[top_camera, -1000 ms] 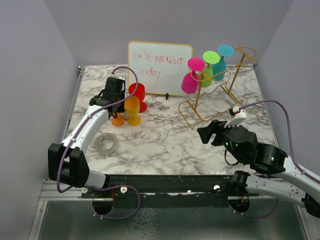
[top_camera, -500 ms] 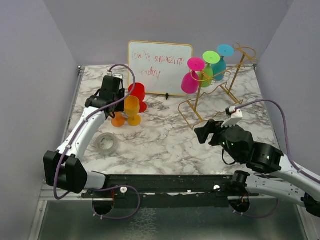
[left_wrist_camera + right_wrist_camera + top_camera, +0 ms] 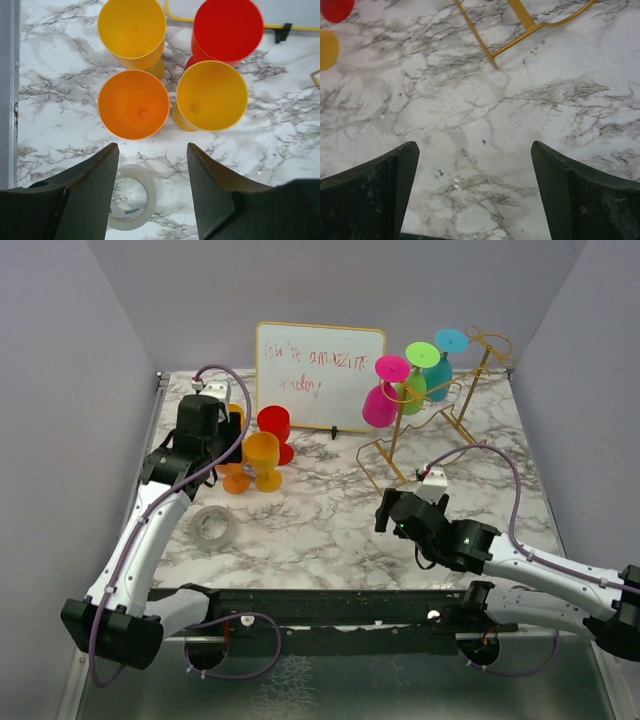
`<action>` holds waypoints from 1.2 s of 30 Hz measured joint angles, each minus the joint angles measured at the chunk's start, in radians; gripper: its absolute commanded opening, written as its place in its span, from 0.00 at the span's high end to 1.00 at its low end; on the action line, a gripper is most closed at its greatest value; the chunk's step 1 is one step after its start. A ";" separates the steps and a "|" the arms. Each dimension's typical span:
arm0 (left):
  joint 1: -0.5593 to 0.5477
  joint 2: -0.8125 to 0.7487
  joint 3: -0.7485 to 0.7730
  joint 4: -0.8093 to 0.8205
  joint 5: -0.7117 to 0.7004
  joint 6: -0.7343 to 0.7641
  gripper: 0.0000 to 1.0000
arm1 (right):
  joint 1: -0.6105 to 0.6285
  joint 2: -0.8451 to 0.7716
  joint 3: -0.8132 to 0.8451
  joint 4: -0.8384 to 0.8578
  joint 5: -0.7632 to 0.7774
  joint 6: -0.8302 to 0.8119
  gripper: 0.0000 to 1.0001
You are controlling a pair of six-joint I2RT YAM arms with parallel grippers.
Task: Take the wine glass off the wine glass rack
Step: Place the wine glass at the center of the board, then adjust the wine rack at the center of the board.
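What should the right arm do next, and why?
Probably reach the right gripper forward and up toward the magenta glass: its jaws are open and empty, low by the wine glass rack base, and that glass hangs nearest.

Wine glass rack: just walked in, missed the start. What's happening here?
Two arms are clearing the wine glass rack. A pink glass, a green glass and a teal glass hang on it; four others stand on the table. The left gripper hovers open over those four, the right gripper open over marble near the rack's base; both are empty.
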 measured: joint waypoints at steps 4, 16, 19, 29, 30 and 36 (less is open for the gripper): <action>0.000 -0.106 -0.016 0.000 0.068 -0.027 0.37 | -0.123 0.089 -0.015 0.058 -0.041 0.037 0.00; 0.000 -0.398 -0.359 0.164 0.530 -0.114 0.21 | -0.258 0.304 -0.006 0.203 -0.104 0.166 0.00; 0.000 -0.428 -0.463 0.234 0.619 -0.143 0.19 | -0.270 0.364 0.031 0.188 -0.082 0.212 0.00; 0.000 -0.496 -0.627 0.393 0.705 -0.186 0.01 | -0.382 0.505 0.109 0.194 -0.085 0.235 0.00; 0.000 -0.502 -0.627 0.402 0.705 -0.186 0.01 | -0.395 0.521 0.111 0.194 -0.092 0.232 0.00; 0.000 -0.507 -0.627 0.439 0.706 -0.186 0.01 | -0.419 0.602 0.146 0.200 -0.157 0.206 0.00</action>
